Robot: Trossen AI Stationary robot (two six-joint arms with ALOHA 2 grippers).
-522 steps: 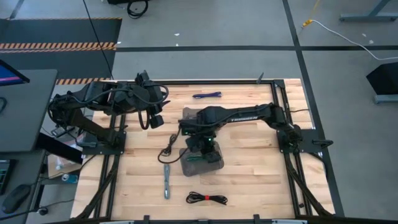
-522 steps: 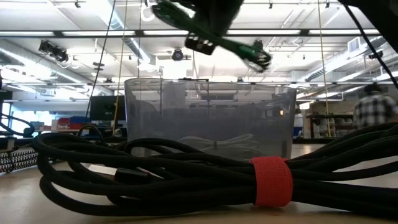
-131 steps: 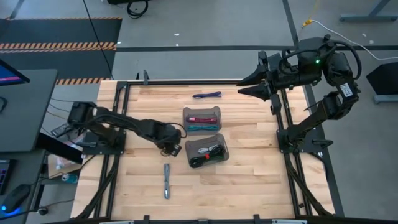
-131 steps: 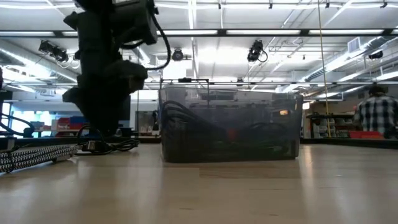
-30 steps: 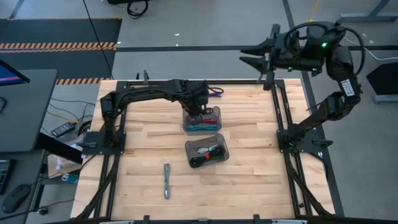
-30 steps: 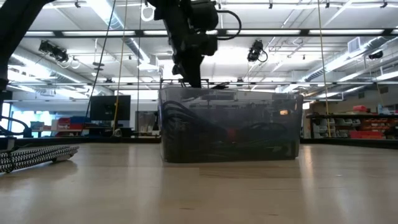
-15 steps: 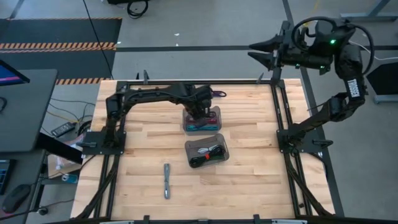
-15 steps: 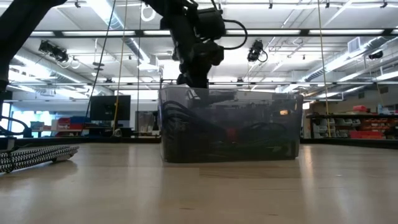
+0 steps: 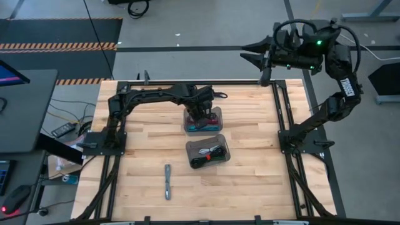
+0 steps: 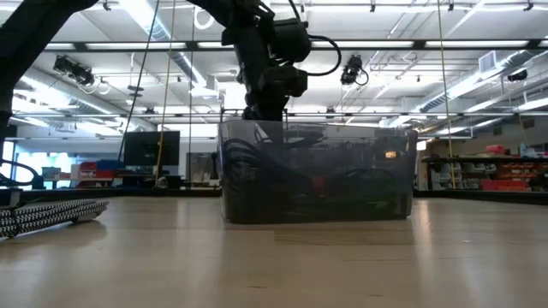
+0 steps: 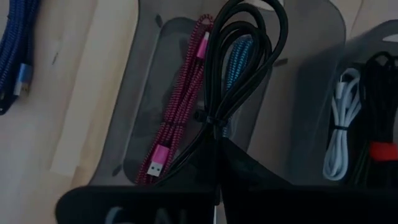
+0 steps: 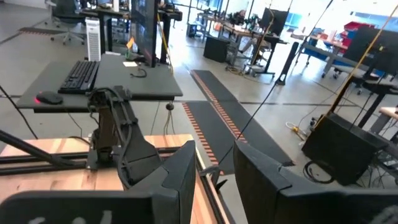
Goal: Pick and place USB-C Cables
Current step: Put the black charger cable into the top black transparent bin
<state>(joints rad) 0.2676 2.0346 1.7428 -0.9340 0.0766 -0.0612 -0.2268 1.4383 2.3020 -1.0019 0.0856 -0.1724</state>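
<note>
My left gripper [image 9: 201, 114] hangs over the far translucent bin [image 9: 219, 119], shut on a black USB-C cable bundle [image 11: 249, 56]. A maroon cable [image 11: 180, 106] and a teal cable [image 11: 239, 59] lie in that bin. The near bin [image 9: 225, 147] holds a white cable [image 11: 339, 130] and a black one with a red tie [image 11: 379, 149]. A purple cable [image 9: 215, 95] lies on the table at the far side and a grey cable [image 9: 167, 181] toward the near side. My right gripper [image 9: 251, 53] is raised beyond the table's far right corner, open and holding nothing. My left gripper pinches the black bundle between its two fingers just behind the tie [image 11: 214, 127] that binds it. The fingers come from above, pointing down. The looped end [image 11: 255, 25] hangs below the fingers over the far bin; whether it touches the cables inside cannot be told.
In the low view the near bin [image 10: 317, 171] stands in front of my left gripper [image 10: 265, 103], and a braided cable [image 10: 51, 214] lies at the left. Black frame rails [image 9: 275, 112] run along the table's sides. Bare wood lies right of the bins.
My left gripper has moved a little toward the table's right edge and down toward the far bin, still shut on the black bundle. My right arm has swayed slightly at the far right corner, its fingers staying open.
</note>
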